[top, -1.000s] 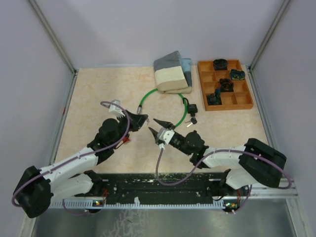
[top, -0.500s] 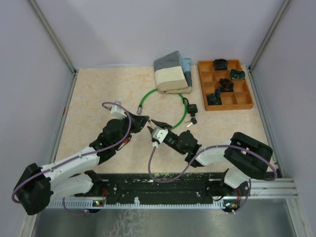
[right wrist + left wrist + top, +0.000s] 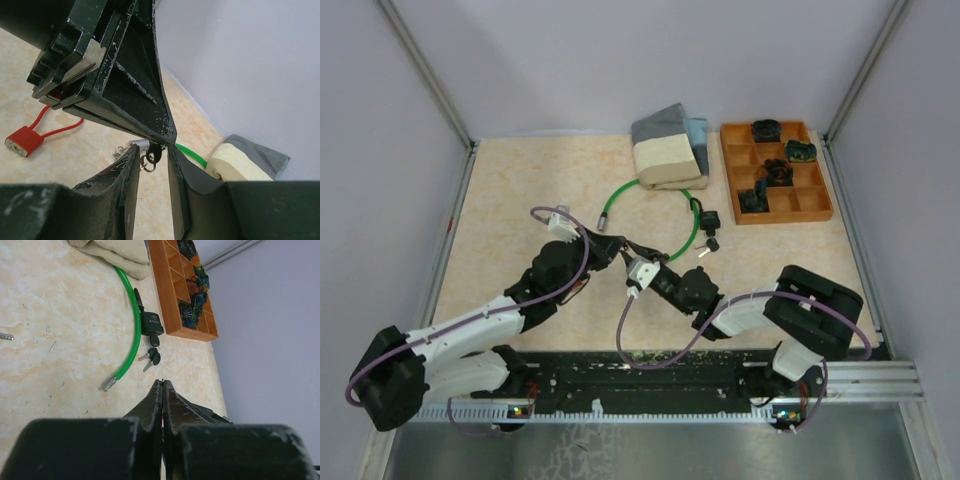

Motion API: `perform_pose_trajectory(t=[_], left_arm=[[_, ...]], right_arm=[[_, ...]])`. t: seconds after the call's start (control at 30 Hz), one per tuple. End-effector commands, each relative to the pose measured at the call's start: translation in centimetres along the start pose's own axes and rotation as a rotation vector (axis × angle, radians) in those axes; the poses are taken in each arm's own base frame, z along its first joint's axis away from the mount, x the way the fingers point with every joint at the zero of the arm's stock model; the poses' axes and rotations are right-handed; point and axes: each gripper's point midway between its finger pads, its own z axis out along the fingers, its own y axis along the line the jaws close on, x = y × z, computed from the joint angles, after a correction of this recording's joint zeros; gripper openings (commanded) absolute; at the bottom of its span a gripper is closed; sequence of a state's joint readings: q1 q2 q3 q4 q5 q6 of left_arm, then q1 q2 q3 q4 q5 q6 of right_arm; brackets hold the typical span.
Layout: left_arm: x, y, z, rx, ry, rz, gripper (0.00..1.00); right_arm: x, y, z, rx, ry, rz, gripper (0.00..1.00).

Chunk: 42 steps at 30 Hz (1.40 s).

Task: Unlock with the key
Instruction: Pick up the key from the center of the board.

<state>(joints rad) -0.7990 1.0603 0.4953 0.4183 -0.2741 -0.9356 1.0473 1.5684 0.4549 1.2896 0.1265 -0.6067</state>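
My left gripper (image 3: 616,243) is shut, its jaws pressed together in the left wrist view (image 3: 163,382). In the right wrist view its black fingers (image 3: 131,70) pinch a small black-headed key (image 3: 155,152) with a ring, which hangs from their tip. My right gripper (image 3: 629,252) is open, its jaws standing either side of that key (image 3: 152,148) and closing on it. A red padlock (image 3: 22,140) with a red wire shackle lies on the table below the left arm (image 3: 578,287).
A green cable lock (image 3: 692,228) with a black body (image 3: 151,323) and a bunch of keys (image 3: 152,356) lies further back. A wooden compartment tray (image 3: 814,200) sits at the back right. A grey and cream cloth bundle (image 3: 668,150) lies behind the cable.
My right gripper has moved left and down until its jaws flank the left gripper's tip. The left gripper has shifted slightly right.
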Motion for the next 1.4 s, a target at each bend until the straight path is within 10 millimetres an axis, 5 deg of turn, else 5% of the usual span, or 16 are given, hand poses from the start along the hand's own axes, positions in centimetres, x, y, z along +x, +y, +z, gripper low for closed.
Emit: perform_pose_trajectory(t=[0.0,0.27,0.47,0.77,1.17,1.37], left_arm=[[-0.7,-1.6,0.2,0.029,-0.019,-0.019,0.00],[-0.4,-1.7,0.2,0.031,-0.013,-0.023,0.00],[-0.2,-1.7,0.1,0.021,0.004,-0.028,0.02],[-0.7,-2.2,-0.7,0.059,-0.012,-0.033,0.35],[-5.0,-6.4,-4.5,0.318,-0.143,0.168,0.61],[-4.9,-8.5,-6.0,0.456,-0.121,0.239,0.64]], right_arm=[[-2.8,-1.6,1.2,0.077,-0.084,0.019,0.28],[-2.3,-2.0,1.0,0.110,-0.071,0.039,0.18],[-2.4,-2.3,0.4,0.131,-0.077,0.089,0.00],[-3.9,-1.9,-0.8,0.083,-0.138,0.217,0.00],[-6.9,-3.0,-2.5,-0.056,-0.272,0.487,0.00],[-9.9,-4.0,-3.7,-0.116,-0.381,0.601,0.00]])
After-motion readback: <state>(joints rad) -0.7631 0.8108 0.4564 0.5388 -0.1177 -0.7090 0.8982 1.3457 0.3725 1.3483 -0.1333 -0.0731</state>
